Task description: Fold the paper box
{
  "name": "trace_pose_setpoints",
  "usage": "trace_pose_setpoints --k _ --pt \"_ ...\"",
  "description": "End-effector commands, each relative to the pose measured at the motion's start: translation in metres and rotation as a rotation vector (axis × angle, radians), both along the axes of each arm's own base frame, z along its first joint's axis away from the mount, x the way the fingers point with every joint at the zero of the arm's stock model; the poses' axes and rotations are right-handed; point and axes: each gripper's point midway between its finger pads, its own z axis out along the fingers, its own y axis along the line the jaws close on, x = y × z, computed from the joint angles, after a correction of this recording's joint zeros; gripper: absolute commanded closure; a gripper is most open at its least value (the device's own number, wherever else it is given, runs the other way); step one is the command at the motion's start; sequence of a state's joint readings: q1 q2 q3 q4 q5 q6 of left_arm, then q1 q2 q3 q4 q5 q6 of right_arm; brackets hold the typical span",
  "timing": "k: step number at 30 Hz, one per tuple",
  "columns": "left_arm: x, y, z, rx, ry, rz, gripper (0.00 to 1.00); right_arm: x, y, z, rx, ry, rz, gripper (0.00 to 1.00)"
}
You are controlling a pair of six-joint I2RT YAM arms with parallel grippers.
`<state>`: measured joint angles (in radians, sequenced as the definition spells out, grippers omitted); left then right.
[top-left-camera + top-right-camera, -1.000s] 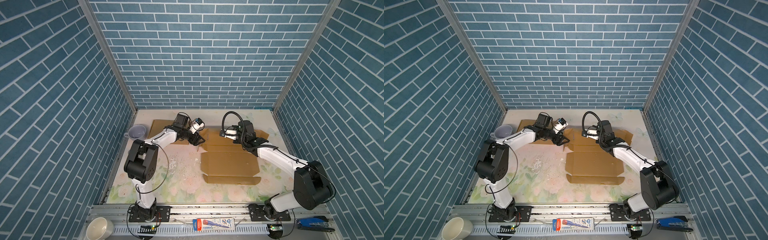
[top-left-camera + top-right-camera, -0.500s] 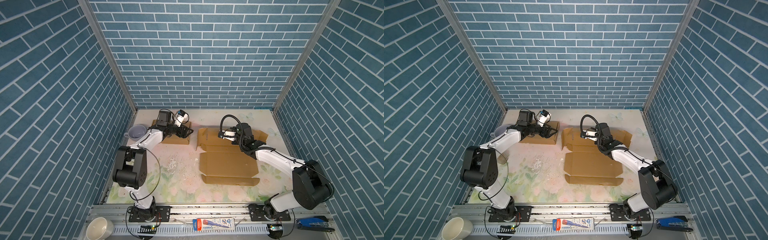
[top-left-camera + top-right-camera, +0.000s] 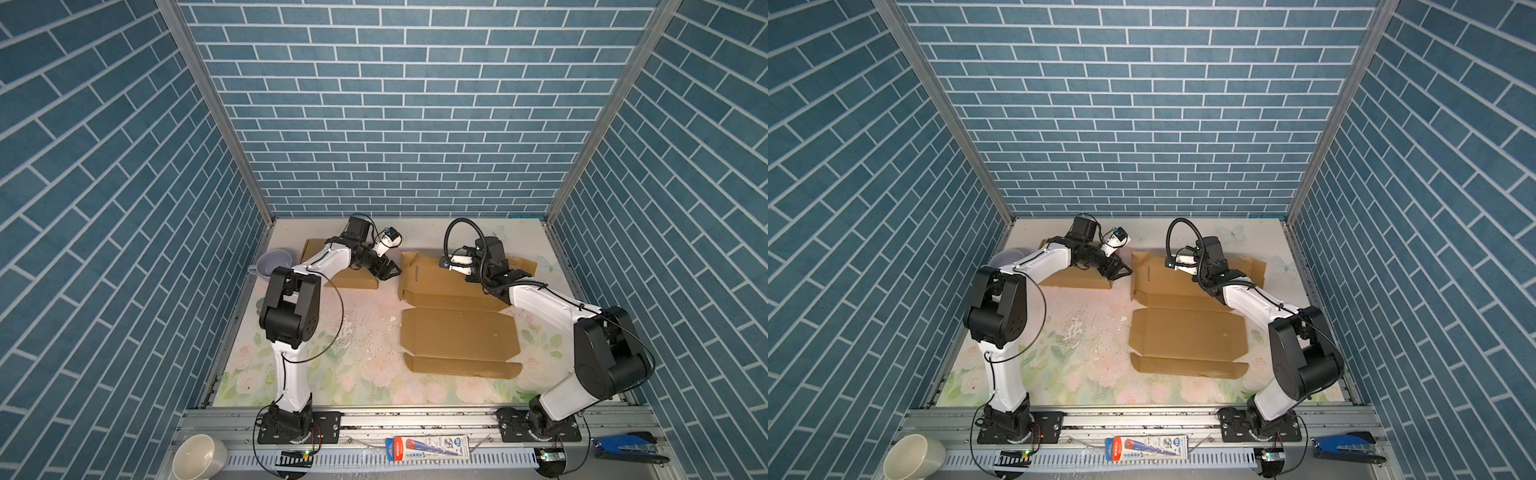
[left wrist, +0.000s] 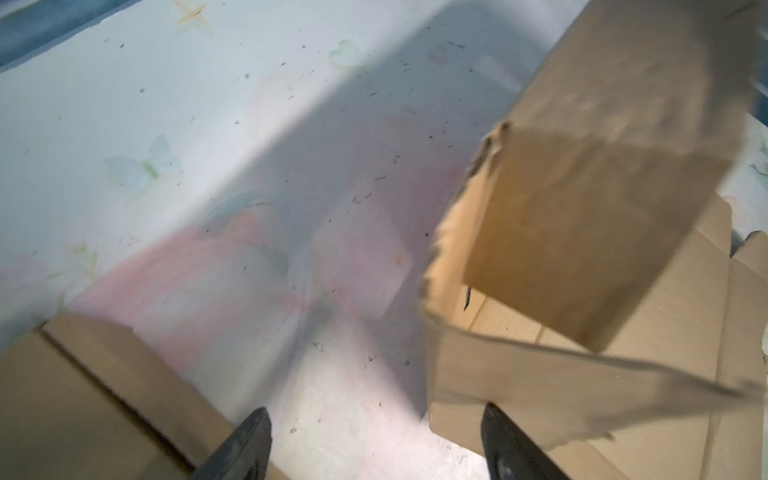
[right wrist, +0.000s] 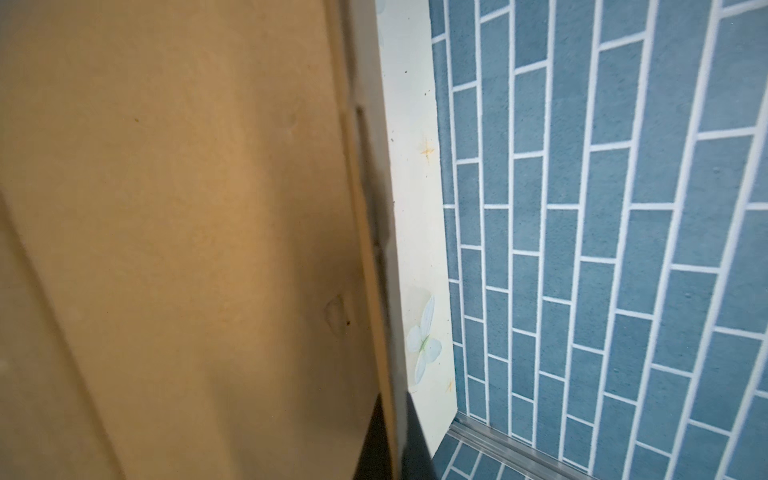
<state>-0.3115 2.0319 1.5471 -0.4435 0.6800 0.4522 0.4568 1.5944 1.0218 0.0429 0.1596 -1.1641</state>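
The paper box (image 3: 457, 336) is lying unfolded on the bench (image 3: 353, 374), right of centre, with its panels running 12 to 6 o'clock. The right pincer (image 5: 395, 432) is clamping its far edge at 12 o'clock. The left pincer (image 3: 390, 273), jaws apart, is hovering just beside the raised side flap (image 4: 582, 232), which is lying at its 3 o'clock, making the left arm the nearer one.

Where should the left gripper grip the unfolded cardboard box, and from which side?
The upturned side flap at the far left corner of the cardboard box, from the left: it stands off the table, leaving a free edge that the open left gripper faces.
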Motion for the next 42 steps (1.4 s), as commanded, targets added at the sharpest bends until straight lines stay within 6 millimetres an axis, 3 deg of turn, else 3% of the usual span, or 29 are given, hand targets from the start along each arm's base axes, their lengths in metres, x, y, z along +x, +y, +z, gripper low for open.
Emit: trace_pose_setpoints --k 1,5,10,26,31,37,40,42 --pt "-0.034 -0.015 -0.005 -0.03 0.095 -0.136 0.21 -0.004 0.008 -0.01 0.014 0.074 0.035 1.0" --pt "-0.045 -0.024 -0.005 -0.062 0.133 -0.177 0.26 -0.002 0.009 -0.01 0.019 0.075 0.038 1.0" --pt "-0.052 -0.031 -0.003 -0.09 0.187 -0.19 0.43 -0.003 0.01 -0.004 0.04 0.048 0.024 1.0" --pt "-0.035 -0.034 0.039 -0.202 0.102 -0.109 0.41 0.013 -0.002 0.05 -0.029 -0.231 -0.024 1.0" --pt "-0.024 -0.014 0.046 -0.215 0.081 -0.053 0.37 0.012 -0.003 0.058 -0.075 -0.34 0.001 1.0" --pt "-0.015 0.014 0.057 -0.226 0.055 0.004 0.3 0.011 -0.001 0.044 -0.127 -0.355 0.029 1.0" --pt "-0.009 0.038 0.065 -0.219 0.028 0.053 0.29 0.01 -0.001 0.036 -0.137 -0.351 0.031 1.0" --pt "0.007 0.057 0.071 -0.215 -0.006 0.117 0.29 0.008 0.0 0.034 -0.133 -0.355 0.043 1.0"
